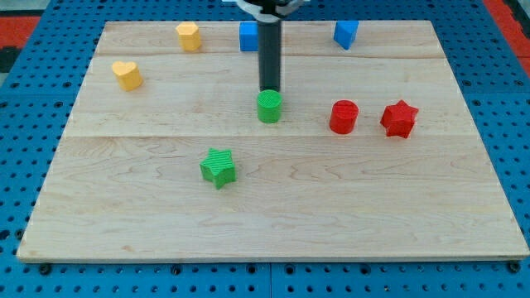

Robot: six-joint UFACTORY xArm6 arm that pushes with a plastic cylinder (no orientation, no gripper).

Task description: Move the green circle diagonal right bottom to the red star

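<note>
The green circle point(269, 107) sits near the middle of the wooden board point(273, 215). My tip point(270, 88) is right at its top side, touching or nearly touching it. The red star point(399, 118) lies well to the view's right of the green circle, at about the same height. A red circle point(343, 117) stands between the two, just left of the red star.
A green star point(219, 167) lies below and left of the green circle. A yellow heart point(127, 74) and a yellow block point(189, 36) are at the top left. A blue block point(248, 36) stands behind the rod; another blue block point(345, 33) at top right.
</note>
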